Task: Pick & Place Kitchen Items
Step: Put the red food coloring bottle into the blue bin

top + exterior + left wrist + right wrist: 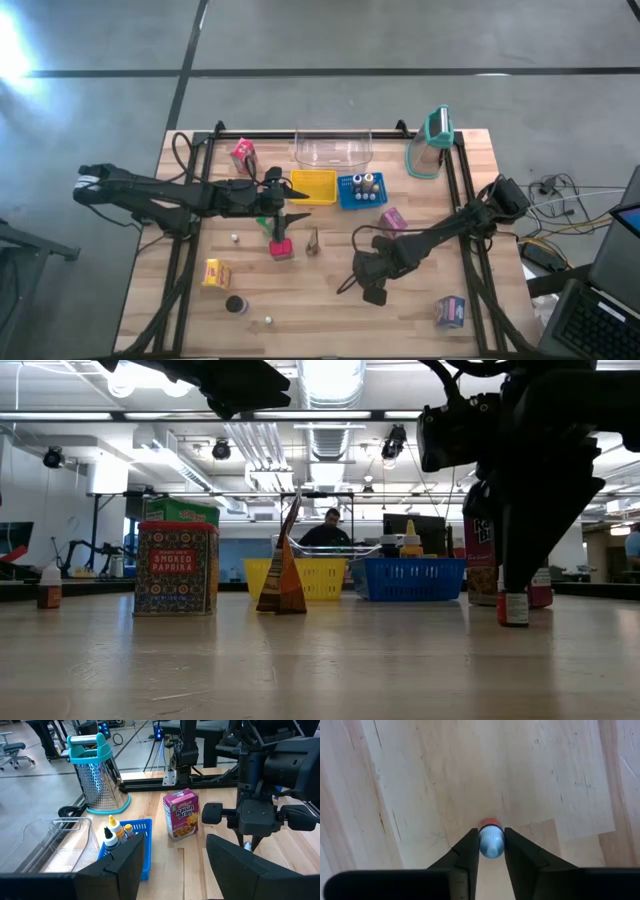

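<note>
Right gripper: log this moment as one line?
right gripper: shut on small bottle, upright on table | left gripper: open, above table

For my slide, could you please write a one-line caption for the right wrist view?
Right gripper points straight down at the wooden table, fingers closed around a small blue-capped bottle.

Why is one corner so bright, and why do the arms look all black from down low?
High view: glare washes out the floor's top-left corner. Low view: ceiling lights shine from behind, so the right gripper over the small bottle shows as a silhouette.
</note>
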### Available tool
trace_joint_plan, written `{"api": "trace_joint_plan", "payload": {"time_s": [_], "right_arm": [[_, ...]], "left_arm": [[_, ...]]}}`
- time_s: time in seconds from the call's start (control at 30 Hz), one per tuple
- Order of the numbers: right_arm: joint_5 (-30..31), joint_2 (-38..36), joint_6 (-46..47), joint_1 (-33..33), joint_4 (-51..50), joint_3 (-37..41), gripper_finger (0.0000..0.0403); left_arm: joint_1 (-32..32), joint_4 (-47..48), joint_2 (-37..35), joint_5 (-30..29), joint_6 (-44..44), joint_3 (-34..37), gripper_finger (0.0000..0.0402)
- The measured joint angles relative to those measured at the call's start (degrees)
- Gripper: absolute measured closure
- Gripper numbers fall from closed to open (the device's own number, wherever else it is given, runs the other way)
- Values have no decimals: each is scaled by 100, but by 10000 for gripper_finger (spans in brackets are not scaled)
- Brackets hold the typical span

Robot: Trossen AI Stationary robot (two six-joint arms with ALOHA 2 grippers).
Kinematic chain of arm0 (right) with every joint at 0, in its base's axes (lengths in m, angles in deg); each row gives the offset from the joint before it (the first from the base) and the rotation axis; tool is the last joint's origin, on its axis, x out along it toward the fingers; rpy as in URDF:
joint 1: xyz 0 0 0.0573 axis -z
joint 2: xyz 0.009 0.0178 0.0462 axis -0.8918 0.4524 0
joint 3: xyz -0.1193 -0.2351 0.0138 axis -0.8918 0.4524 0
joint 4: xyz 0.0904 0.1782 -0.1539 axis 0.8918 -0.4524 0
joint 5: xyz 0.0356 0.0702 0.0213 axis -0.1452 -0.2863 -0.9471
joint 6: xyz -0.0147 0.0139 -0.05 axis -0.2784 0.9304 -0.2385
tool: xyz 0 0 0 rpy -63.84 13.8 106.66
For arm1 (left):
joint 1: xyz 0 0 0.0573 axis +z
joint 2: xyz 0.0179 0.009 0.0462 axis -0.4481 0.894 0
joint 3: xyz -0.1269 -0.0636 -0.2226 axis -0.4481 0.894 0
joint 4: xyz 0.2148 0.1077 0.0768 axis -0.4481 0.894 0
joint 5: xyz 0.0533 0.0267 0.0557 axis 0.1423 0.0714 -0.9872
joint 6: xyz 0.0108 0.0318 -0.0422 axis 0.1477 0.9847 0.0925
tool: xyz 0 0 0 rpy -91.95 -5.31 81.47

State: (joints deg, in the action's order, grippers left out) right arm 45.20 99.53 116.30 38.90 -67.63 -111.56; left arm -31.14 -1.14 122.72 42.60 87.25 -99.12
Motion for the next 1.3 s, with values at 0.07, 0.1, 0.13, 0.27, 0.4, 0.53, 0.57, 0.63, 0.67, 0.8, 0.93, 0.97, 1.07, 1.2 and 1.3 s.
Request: {"api": "trace_joint_plan", "payload": {"time_s": [0.07, 0.1, 0.13, 0.27, 0.4, 0.53, 0.57, 0.63, 0.67, 0.8, 0.93, 0.97, 1.07, 1.2, 1.3], "right_arm": [[-2, 0, -22, 0, 0, -2, 340], [-2, 0, -23, 0, 0, -2, 342], [-2, 0, -24, 0, -1, -2, 342], [-21, 0, -104, 24, -142, -49, 330], [-25, -14, -353, 182, -467, -238, 327], [-20, -115, -705, 467, -828, -457, 338], [-20, -155, -804, 557, -906, -510, 339], [-15, -256, -1002, 763, -986, -600, 339], [3, -318, -1097, 876, -978, -639, 337], [184, -573, -1491, 1354, -976, -752, 330], [330, -812, -1788, 1950, -906, -772, 336], [339, -832, -1850, 2104, -899, -772, 337], [339, -842, -1969, 2556, -833, -772, 334], [323, -700, -2223, 2996, -652, -769, 329], [299, -608, -2365, 3224, -485, -765, 333]], "left_arm": [[0, 0, 0, 0, 0, 0, 183], [0, 0, 0, 0, 0, 0, 183], [0, 0, 0, 0, -1, 0, 183], [-2, 0, 0, 0, 0, 0, 183], [-4, -1, 0, 0, 0, 0, 183], [-4, -2, 0, 0, 1, 0, 183], [-4, 0, 0, 0, -1, 0, 183], [-4, -1, 0, 0, 0, 0, 183], [-4, -2, 0, 0, 0, 0, 183], [-2, 0, 0, 0, -1, 0, 183], [-2, -2, 0, 0, -1, 0, 183], [-2, 5, 0, 0, -1, 0, 183], [-2, 8, 0, 0, 1, 0, 183], [2, 9, 0, 0, -1, 0, 183], [2, 13, 0, 0, -1, 0, 183]]}}
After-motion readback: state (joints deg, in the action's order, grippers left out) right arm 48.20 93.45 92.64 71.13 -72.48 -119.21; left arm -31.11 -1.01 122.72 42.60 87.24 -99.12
